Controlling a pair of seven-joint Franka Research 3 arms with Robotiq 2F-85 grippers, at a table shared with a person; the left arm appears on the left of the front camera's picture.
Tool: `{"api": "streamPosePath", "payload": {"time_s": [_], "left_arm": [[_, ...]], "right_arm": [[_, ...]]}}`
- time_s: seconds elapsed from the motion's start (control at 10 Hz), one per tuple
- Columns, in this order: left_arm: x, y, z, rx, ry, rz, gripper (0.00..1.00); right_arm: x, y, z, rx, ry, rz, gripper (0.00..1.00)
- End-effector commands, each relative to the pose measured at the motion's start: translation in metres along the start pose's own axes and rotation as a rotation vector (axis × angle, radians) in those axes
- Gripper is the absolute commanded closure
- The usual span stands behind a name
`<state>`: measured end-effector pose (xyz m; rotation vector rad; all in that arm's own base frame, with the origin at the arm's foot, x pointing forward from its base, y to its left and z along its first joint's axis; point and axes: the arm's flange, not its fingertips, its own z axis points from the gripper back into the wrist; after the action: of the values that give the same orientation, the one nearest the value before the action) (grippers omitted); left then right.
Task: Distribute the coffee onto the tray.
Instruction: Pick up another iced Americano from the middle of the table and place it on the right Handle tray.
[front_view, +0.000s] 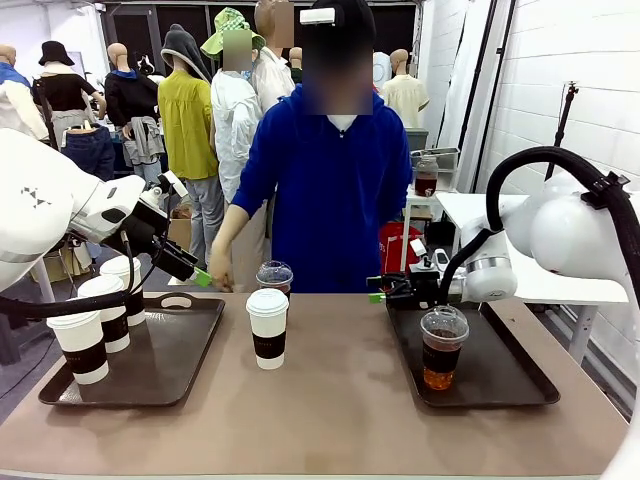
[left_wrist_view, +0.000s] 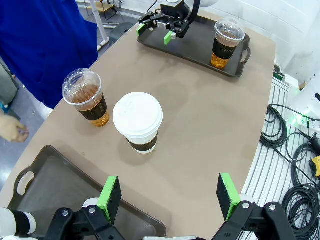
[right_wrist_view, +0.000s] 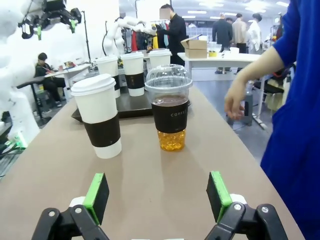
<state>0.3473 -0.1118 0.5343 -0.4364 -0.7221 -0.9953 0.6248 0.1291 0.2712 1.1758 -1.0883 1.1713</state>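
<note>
A white lidded paper cup of coffee (front_view: 267, 328) (left_wrist_view: 138, 122) (right_wrist_view: 100, 117) stands mid-table, with a clear dome-lidded cup of dark drink (front_view: 274, 277) (left_wrist_view: 86, 97) (right_wrist_view: 170, 115) just behind it. Three more white cups (front_view: 105, 312) (right_wrist_view: 133, 70) stand on the left tray (front_view: 180, 345) (left_wrist_view: 65, 185). Another clear cup (front_view: 443, 347) (left_wrist_view: 227, 42) stands on the right tray (front_view: 500, 375) (left_wrist_view: 192, 47). My left gripper (front_view: 195, 270) (left_wrist_view: 169, 195) hangs open above the left tray's inner edge, holding nothing. My right gripper (front_view: 380, 290) (right_wrist_view: 158, 197) is open and low at the right tray's far-left corner, pointing at the two middle cups.
A person in a blue top stands at the far side, one hand (front_view: 220, 270) (right_wrist_view: 235, 102) hanging near the table's far edge beside the clear cup. Bare tabletop lies between the trays and along the front edge. Cables (left_wrist_view: 290, 150) lie off the table's side.
</note>
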Motion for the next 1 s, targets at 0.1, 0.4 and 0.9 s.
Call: {"api": "streamPosePath", "payload": {"time_s": [0.1, 0.4, 0.9], "left_arm": [[-0.002, 0.003, -0.001, -0.018, -0.014, -0.003, 0.0], [-0.002, 0.003, -0.001, -0.018, -0.014, -0.003, 0.0], [-0.002, 0.003, -0.001, -0.018, -0.014, -0.003, 0.0]], "right_arm": [[0.004, -0.011, -0.027, 0.017, 0.024, -0.025, 0.0], [0.005, -0.017, -0.056, 0.046, 0.027, -0.035, 0.0], [0.005, -0.023, -0.106, 0.116, 0.041, -0.023, 0.0]]}}
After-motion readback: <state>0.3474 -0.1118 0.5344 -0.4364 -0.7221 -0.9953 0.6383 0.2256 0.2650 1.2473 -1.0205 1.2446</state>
